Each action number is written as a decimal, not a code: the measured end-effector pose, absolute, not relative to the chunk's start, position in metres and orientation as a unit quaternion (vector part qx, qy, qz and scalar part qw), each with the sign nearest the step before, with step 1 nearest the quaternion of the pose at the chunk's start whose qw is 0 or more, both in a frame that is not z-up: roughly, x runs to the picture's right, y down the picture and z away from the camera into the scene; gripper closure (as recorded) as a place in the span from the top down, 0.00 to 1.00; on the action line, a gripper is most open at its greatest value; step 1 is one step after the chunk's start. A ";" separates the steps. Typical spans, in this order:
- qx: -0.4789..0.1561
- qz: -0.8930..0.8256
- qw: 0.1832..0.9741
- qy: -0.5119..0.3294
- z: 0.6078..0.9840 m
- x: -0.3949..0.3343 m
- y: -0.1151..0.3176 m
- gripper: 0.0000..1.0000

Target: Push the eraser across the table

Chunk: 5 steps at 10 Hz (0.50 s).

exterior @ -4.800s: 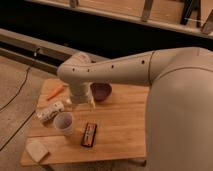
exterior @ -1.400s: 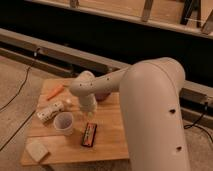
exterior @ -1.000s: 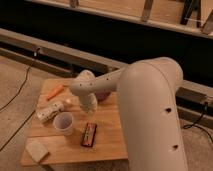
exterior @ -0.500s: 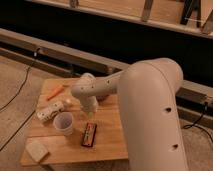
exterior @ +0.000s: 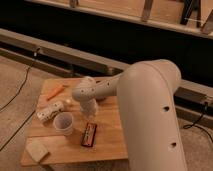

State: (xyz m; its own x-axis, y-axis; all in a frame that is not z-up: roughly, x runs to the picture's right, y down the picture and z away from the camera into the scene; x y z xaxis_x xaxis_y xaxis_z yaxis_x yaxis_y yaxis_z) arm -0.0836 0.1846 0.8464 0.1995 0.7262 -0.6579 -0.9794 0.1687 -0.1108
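Camera view. Smooth, rounded pale arm (exterior: 145,95) bent down over a small square table (exterior: 109,137) of light wooden planks. Gripper (exterior: 89,112) low above the boards; open or closed, impossible to tell. Just nearside of it, flat on the wood: the eraser (exterior: 89,134), a black rectangle with a red-orange strip. Left of it in the view, a pale round cup (exterior: 63,122). Further left, a white oblong block (exterior: 50,111).

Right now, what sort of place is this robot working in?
Probably a lab or workshop test area: a small square light wooden table stands on bare speckled floor, black cables trail beside it, a long dark rail behind. The gripper hangs over the table near the flat black eraser.
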 end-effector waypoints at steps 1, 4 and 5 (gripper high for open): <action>-0.268 0.585 0.728 0.237 0.847 -0.084 0.186 0.00; -0.268 0.581 0.731 0.236 0.848 -0.081 0.191 0.00; -0.265 0.582 0.732 0.235 0.848 -0.081 0.192 0.00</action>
State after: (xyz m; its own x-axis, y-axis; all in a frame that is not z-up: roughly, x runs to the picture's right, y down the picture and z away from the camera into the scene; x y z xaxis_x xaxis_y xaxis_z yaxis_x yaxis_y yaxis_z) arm -0.0814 0.1921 0.8484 0.2118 0.7278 -0.6522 -0.9767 0.1810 -0.1151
